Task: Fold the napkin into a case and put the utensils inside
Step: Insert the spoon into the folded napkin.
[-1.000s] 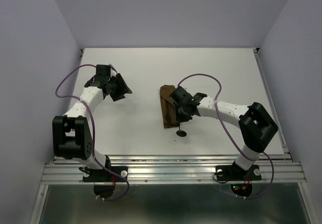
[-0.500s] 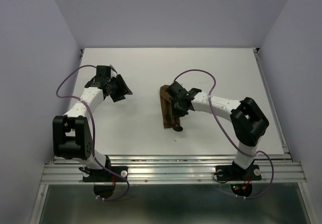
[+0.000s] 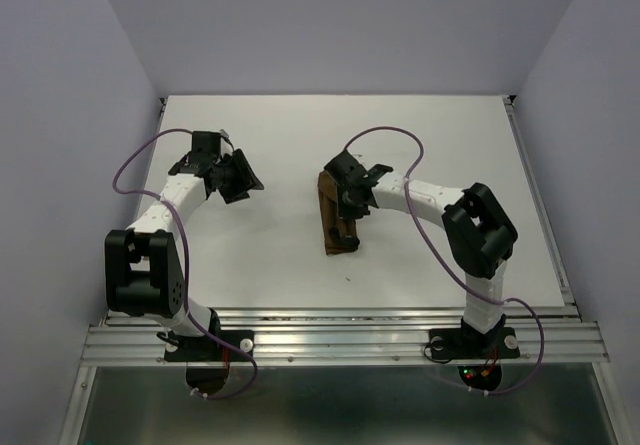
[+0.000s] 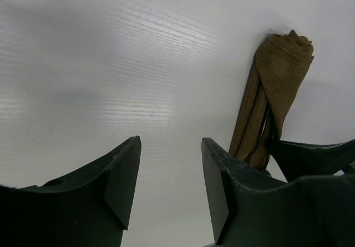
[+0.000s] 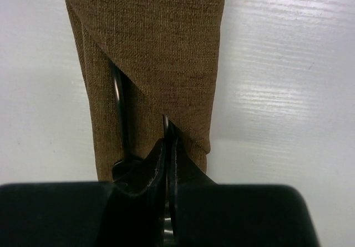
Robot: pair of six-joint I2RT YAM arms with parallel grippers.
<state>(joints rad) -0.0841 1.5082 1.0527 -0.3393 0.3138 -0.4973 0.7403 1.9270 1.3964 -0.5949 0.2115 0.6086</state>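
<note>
The right tool (image 5: 167,147), pinched shut on a thin utensil (image 5: 165,126), sits at the open end of the case (image 5: 161,47), which runs lengthwise straight ahead of it on the desk (image 5: 277,91), while the left tool (image 4: 171,169) gapes empty, well away.

This is a robotics lab cell, a purpose-built test rig. A flat white laminate surface (image 3: 270,265) is boxed in on three sides by plain pale lilac wall panels (image 3: 60,115). Along its near edge runs a ribbed aluminium extrusion rail (image 3: 340,337). Two white-and-black jointed robot arms are bolted to the rail side by side (the left arm (image 3: 175,200), the right arm (image 3: 430,197)). Each trails a loose purple cable (image 3: 118,170). Small green and red indicator lights (image 3: 470,373) glow below the right base.
</note>
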